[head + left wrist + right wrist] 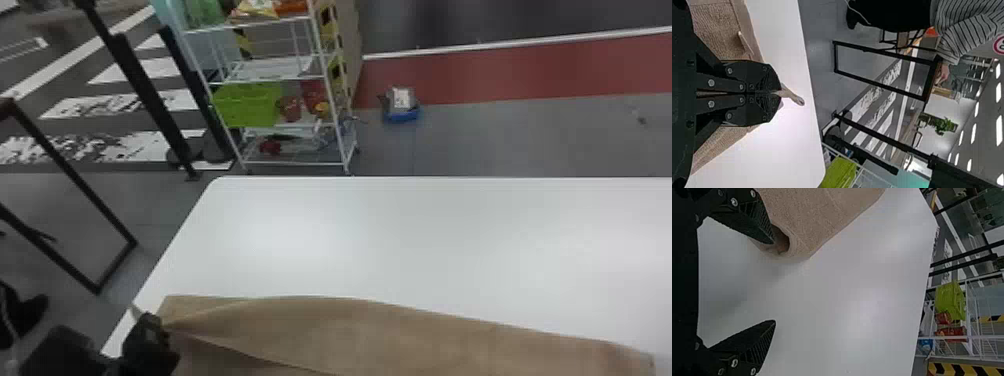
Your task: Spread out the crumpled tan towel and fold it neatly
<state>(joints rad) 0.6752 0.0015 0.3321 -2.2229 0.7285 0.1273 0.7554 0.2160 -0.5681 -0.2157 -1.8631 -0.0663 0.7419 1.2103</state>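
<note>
The tan towel (350, 330) lies stretched along the near part of the white table, with creases fanning from its left end. At that end is my left gripper (150, 327). The left wrist view has the left gripper (779, 93) shut on the towel (719, 29), a small tip of cloth poking out past the fingertips. In the right wrist view my right gripper (774, 282) stands open, its fingers wide apart. One finger is beside a curled edge of the towel (817, 219); bare tabletop lies between the fingers.
The white table (400, 235) has its left edge close to the left gripper. Beyond its far edge stands a white wire rack (270, 80) with a green basket (250, 102). A dark metal frame (75, 195) stands left of the table.
</note>
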